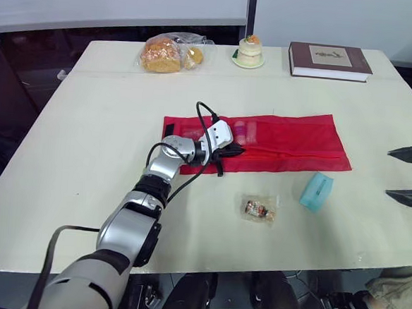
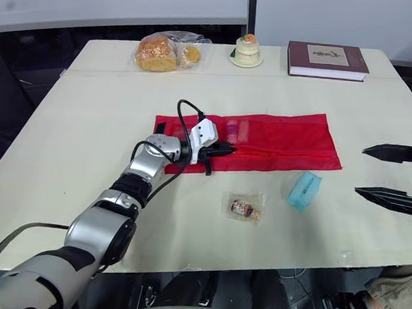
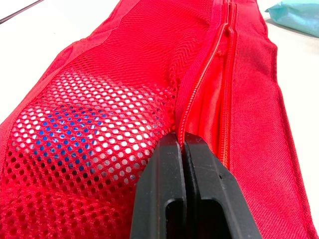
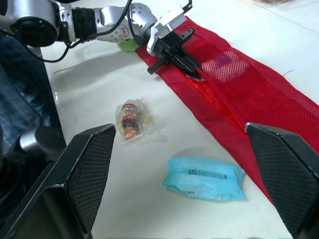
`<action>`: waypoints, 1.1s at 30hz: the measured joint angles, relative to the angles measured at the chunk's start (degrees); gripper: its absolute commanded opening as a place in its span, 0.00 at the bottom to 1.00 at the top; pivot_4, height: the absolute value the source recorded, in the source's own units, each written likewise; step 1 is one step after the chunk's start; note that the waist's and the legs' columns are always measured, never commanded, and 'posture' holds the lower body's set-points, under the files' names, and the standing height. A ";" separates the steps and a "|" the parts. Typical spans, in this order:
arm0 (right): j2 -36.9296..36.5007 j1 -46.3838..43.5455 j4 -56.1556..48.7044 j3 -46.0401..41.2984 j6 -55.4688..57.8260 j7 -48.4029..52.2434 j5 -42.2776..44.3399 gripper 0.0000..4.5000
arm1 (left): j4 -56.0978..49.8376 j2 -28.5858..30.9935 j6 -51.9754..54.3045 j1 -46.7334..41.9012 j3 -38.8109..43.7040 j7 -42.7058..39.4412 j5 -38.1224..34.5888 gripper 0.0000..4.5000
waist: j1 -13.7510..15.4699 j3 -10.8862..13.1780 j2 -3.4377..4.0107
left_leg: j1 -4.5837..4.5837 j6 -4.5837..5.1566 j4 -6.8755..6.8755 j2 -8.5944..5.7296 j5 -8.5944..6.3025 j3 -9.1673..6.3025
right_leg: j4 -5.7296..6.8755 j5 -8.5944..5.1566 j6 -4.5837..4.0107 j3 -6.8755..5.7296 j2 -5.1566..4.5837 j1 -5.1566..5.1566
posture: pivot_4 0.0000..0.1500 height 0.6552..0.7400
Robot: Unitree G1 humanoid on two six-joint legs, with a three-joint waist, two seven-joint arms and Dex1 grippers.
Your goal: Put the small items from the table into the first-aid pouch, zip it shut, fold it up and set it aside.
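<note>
Cream table [image 1: 73, 138] holds red pouch [image 1: 292, 143], book [image 1: 329, 61], bread [image 1: 161, 55], cake [image 1: 249, 50].

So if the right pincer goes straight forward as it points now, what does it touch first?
Probably the blue packet, which lies ahead of the open right pincer; the red pouch is a little aside, but depth is unclear.

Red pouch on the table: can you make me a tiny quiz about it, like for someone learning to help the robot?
1. True or false: the blue packet lies outside the pouch.
2. The left gripper is shut on: A) the pouch, B) a book, C) a cake?
3. Fill in: the right gripper is ____.
Key: 1 true; 2 A; 3 open.
</note>
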 measured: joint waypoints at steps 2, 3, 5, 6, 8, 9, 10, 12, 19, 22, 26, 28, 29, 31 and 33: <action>-0.50 0.01 -0.09 -0.21 -0.41 1.26 -0.01 0.98 | 0.16 0.00 -0.07 -0.09 0.00 -0.06 0.01 0.00 | 0.02 0.00 0.00 | 0.00 0.00 0.00 0.01 0.00 0.00 | 0.00 0.00 0.00 0.00 0.00 0.00 | 1.00 0.87; -0.49 -0.04 -0.17 -0.17 -0.73 1.56 -0.01 0.98 | 0.19 0.00 -0.09 -0.10 0.00 -0.07 0.01 0.00 | 0.04 0.00 0.00 | 0.00 0.00 0.00 0.01 0.00 0.00 | 0.00 0.00 0.00 0.00 0.00 0.00 | 1.00 0.87; -0.23 -0.73 -0.63 0.85 -2.02 1.24 -0.49 0.98 | 0.26 0.05 -0.10 -0.12 0.00 -0.08 0.01 0.00 | 0.00 0.00 -0.01 | 0.00 0.00 0.00 0.01 0.00 0.00 | 0.00 0.00 0.00 0.01 -0.01 0.00 | 1.00 0.87; 0.59 -1.43 -1.83 2.68 -4.02 0.02 -1.70 0.98 | 0.29 0.02 -0.10 -0.18 -0.01 -0.10 0.03 0.00 | 0.02 0.00 -0.01 | 0.00 0.00 0.00 0.01 0.00 0.00 | 0.00 0.00 0.00 0.00 -0.02 0.00 | 1.00 0.87; 1.77 -1.79 -2.61 4.78 -6.01 -1.69 -3.28 0.98 | 0.29 0.06 -0.09 -0.20 -0.02 -0.13 0.03 0.00 | 0.11 0.01 -0.02 | -0.01 0.00 0.01 0.01 0.00 0.00 | 0.00 0.00 0.00 -0.01 -0.01 0.00 | 1.00 0.87; 3.65 -2.13 -3.85 6.48 -7.58 -3.71 -4.62 0.98 | 0.29 0.08 -0.09 -0.21 -0.02 -0.18 0.02 0.00 | 0.10 -0.01 -0.06 | -0.01 -0.01 0.02 0.02 0.00 -0.02 | 0.00 0.00 0.00 -0.02 -0.01 0.00 | 1.00 0.87; 4.90 -2.05 -4.70 7.99 -8.34 -4.79 -5.01 0.98 | 0.26 0.07 -0.09 -0.20 -0.03 -0.23 0.02 0.00 | 0.14 0.00 -0.06 | -0.02 -0.01 0.02 0.01 0.00 -0.01 | 0.00 0.00 0.00 -0.01 -0.02 -0.01 | 1.00 0.87; 7.83 -1.26 -6.74 11.96 -10.21 -6.54 -6.30 0.98 | 0.13 0.09 -0.09 -0.19 -0.03 -0.63 0.02 0.00 | 0.22 0.00 -0.06 | -0.02 -0.01 0.03 0.01 0.00 -0.01 | 0.01 0.00 0.00 0.00 -0.02 -0.01 | 1.00 0.87; 17.12 -2.41 -9.28 28.52 -18.52 -14.90 -16.57 0.98 | -0.33 -0.15 -0.04 0.00 -0.42 -0.86 0.10 0.00 | 0.39 -0.01 -0.07 | -0.02 -0.02 0.05 -0.03 0.01 -0.01 | 0.03 0.00 0.00 -0.01 0.05 -0.02 | 1.00 0.87; 19.32 -5.96 -9.21 34.79 -18.88 -17.57 -20.46 0.98 | -0.51 -0.36 0.02 0.05 -0.54 -0.88 0.17 0.00 | 0.44 -0.01 -0.07 | -0.02 -0.02 0.09 -0.04 0.01 -0.02 | 0.04 0.00 0.00 -0.02 0.10 -0.02 | 1.00 0.87; 21.93 -6.67 -10.06 44.61 -19.26 -19.70 -25.64 0.98 | -1.54 -0.78 0.17 0.27 -0.72 -0.97 0.22 0.00 | 1.00 -0.01 -0.07 | -0.07 -0.02 0.09 -0.05 0.01 -0.12 | 0.03 0.00 0.00 -0.11 0.13 -0.03 | 1.00 0.87; 22.78 -6.67 -10.27 48.10 -20.37 -20.23 -27.95 0.98 | -1.94 -0.80 0.24 0.41 -0.74 -0.91 0.30 0.00 | 0.97 -0.01 -0.07 | -0.07 -0.02 0.15 -0.07 0.01 -0.10 | 0.03 0.00 0.00 -0.08 0.13 -0.02 | 1.00 0.87; 23.02 -6.77 -10.19 49.25 -21.02 -20.68 -29.22 0.98 | -2.10 -0.78 0.29 0.53 -0.73 -0.87 0.33 0.00 | 0.95 -0.01 -0.07 | -0.07 -0.02 0.15 -0.07 0.01 -0.10 | 0.04 0.00 0.00 -0.08 0.14 -0.01 | 1.00 0.87; 23.62 -7.49 -9.03 51.11 -22.38 -21.75 -31.89 0.98 | -2.48 -0.80 0.66 0.69 -0.73 -0.81 0.38 0.00 | 0.94 -0.01 -0.07 | -0.07 -0.02 0.17 -0.07 0.01 -0.10 | 0.05 0.00 0.00 -0.09 0.16 -0.01 | 1.00 0.87; 24.58 -8.18 -7.43 52.34 -23.18 -23.29 -34.50 0.90 | -2.74 -0.82 0.90 0.83 -0.73 -0.78 0.45 0.00 | 0.95 -0.01 -0.07 | -0.07 -0.02 0.17 -0.07 0.01 -0.12 | 0.05 0.00 0.00 -0.11 0.17 -0.02 | 1.00 0.87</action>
